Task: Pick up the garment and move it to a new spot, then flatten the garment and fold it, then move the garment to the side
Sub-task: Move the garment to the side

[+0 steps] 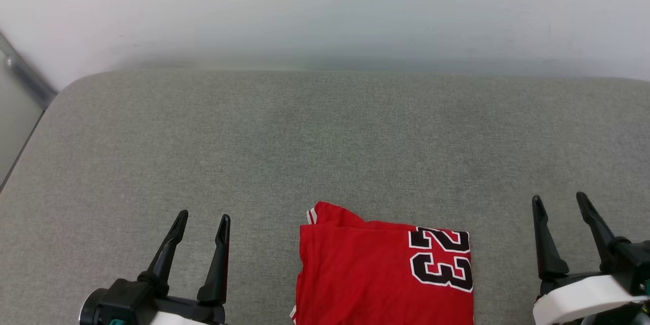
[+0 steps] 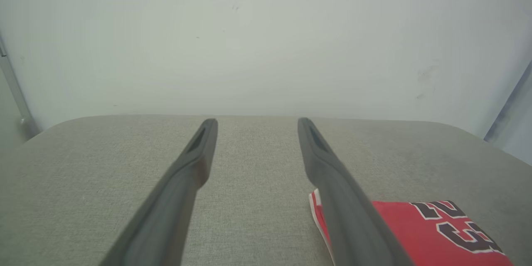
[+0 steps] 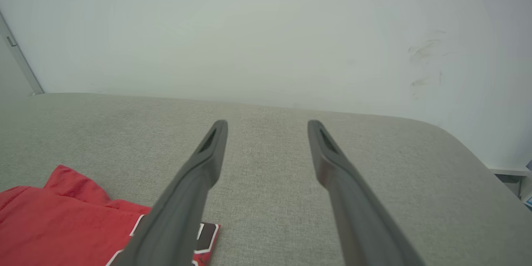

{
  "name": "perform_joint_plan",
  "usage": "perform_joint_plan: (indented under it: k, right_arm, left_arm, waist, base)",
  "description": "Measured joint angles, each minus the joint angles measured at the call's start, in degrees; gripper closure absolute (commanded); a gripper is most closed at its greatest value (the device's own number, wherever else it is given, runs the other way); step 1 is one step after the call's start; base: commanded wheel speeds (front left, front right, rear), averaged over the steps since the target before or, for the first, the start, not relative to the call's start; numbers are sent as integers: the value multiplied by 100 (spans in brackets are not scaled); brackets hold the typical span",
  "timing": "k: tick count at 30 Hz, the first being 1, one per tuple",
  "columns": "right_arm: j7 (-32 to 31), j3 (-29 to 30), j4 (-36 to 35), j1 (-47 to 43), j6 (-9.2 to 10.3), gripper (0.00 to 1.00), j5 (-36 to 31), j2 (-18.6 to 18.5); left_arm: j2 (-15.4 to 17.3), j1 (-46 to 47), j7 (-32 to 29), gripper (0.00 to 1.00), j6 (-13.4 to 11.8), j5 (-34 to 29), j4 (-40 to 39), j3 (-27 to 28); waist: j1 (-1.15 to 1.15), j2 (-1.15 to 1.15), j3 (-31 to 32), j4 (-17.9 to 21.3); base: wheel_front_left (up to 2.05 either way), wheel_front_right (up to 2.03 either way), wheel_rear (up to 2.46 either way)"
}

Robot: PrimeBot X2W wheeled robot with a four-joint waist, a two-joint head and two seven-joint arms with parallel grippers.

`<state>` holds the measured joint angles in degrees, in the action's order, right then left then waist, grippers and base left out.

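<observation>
Shirt [image 1: 365,269] is soft, light, floppy, folded at desk's [image 1: 325,137] near edge; pinch its far edge; all jaws spread, empty.

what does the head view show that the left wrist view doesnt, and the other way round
Head view: the right gripper, open, to the right of the jersey.
Left wrist view: scuffs on the wall, and the far right corner of the pad.
Both: the open left gripper, the folded red jersey with its 23, lying untouched on the grey pad, and the pale wall behind.
</observation>
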<state>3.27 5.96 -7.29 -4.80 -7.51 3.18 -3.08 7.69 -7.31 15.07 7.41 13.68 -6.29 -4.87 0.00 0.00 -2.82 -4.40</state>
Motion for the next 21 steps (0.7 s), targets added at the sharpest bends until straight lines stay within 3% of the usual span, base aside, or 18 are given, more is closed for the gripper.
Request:
perform_joint_plan:
  k: [5,9,10,11,12,13,17,21]
  right_arm:
    - [-664,-189,-49,-20,1,0,309,4]
    - [-2052,-487,-376,-51,1,0,588,-156]
    - [-2052,-487,-376,-51,1,0,588,-156]
    - [-2810,-567,-627,-82,1,0,737,-233]
    - [-2810,-567,-627,-82,1,0,737,-233]
    - [-3204,-593,-734,-91,1,0,776,-263]
    - [-4628,-520,-988,-124,2,0,953,-193]
    - [-5503,-602,-1036,-138,1,0,913,-132]
  left_arm:
    - [0,3,0,0,0,-2,21,-18]
    - [10,52,0,0,0,-19,21,-33]
    - [10,52,0,0,0,-19,21,-33]
    - [13,69,0,0,0,-24,20,-40]
    - [13,69,0,0,0,-24,20,-40]
    - [13,82,0,0,0,-24,21,-42]
    - [20,169,0,0,0,-33,34,-101]
    - [31,284,0,0,1,-34,73,-214]
  waist:
    - [0,0,-51,-8]
    - [0,0,-122,-22]
    - [0,0,-122,-22]
    - [0,0,-167,-32]
    - [0,0,-167,-32]
    - [0,0,-196,-39]
    - [0,0,-311,-89]
    - [0,0,-431,-216]
  base:
    - [0,0,0]
    - [0,0,0]
    - [0,0,0]
    - [0,0,0]
    - [0,0,0]
    - [0,0,0]
    - [0,0,0]
    - [0,0,0]
